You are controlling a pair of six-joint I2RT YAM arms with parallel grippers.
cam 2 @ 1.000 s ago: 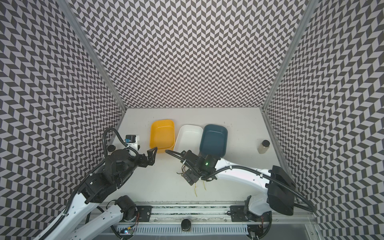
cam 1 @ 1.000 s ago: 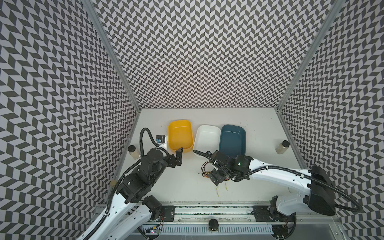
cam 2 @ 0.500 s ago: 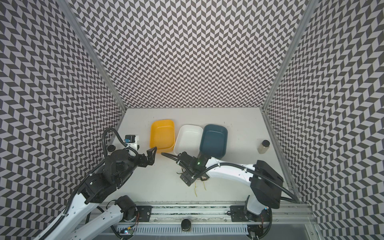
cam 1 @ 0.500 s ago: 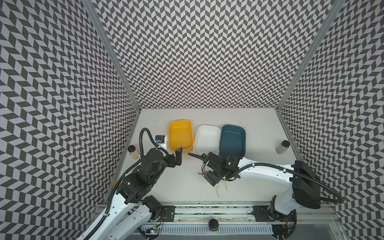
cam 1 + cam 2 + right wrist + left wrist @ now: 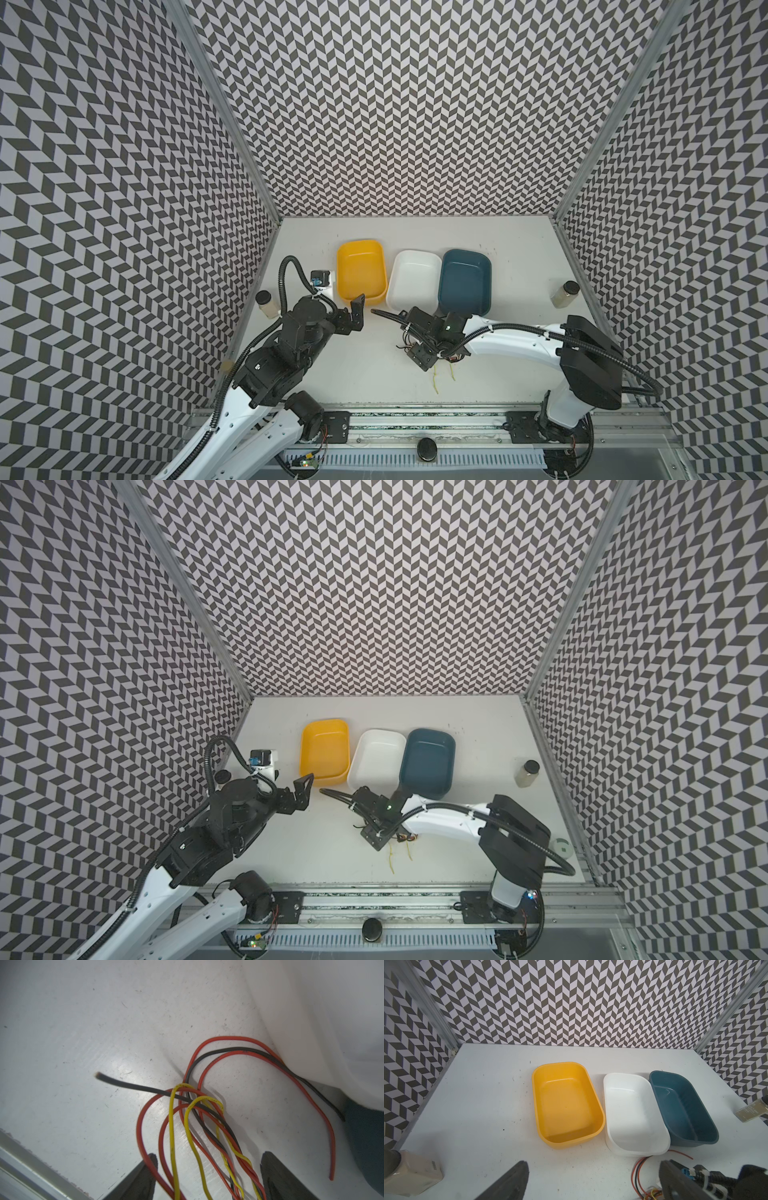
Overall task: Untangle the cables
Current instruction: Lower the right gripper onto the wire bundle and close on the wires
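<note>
The cables (image 5: 207, 1109) are thin red, black and yellow wires lying tangled on the white table in front of the white tub, and both top views show the cables (image 5: 444, 365) (image 5: 399, 840) mostly under my right wrist. My right gripper (image 5: 207, 1167) is low over the tangle and open, with one finger on each side of the bundle and gaps to the wires. The right gripper (image 5: 428, 355) (image 5: 379, 835) points down at the table. My left gripper (image 5: 593, 1164) is open and empty, and the left gripper (image 5: 351, 316) hovers in front of the yellow tub, left of the cables (image 5: 636, 1169).
Three empty tubs stand in a row behind the cables: yellow tub (image 5: 360, 270), white tub (image 5: 415, 278), blue tub (image 5: 465, 280). One small jar (image 5: 266, 303) stands by the left wall, and another jar (image 5: 564, 293) stands by the right wall. The rail (image 5: 415, 419) runs along the front edge.
My right arm has slid a little to the left over the cables and its elbow has swung inward. The left arm has not moved.
</note>
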